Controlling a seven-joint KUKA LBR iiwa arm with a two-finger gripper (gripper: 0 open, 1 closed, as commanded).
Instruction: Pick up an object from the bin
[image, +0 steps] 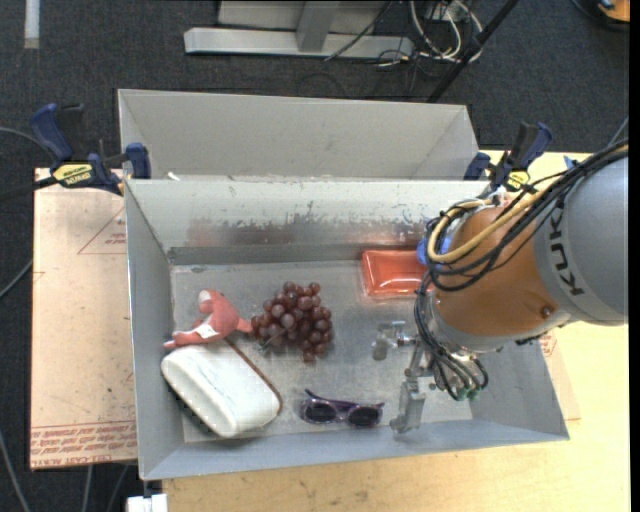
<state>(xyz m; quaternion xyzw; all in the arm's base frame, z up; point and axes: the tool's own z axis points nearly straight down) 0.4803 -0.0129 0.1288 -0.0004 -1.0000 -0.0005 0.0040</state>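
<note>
My gripper (398, 378) is down over bare floor in the near right part of the bin (150, 300). Its fingers (408, 412) are spread apart with nothing between them. The purple sunglasses (343, 410) lie just left of my near finger. The grapes (295, 320) lie farther left. A flat orange packet (392, 272) lies at the far wall.

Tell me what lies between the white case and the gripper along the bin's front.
In the camera view, the purple sunglasses lie on the bin floor between the white case and the gripper.
</note>
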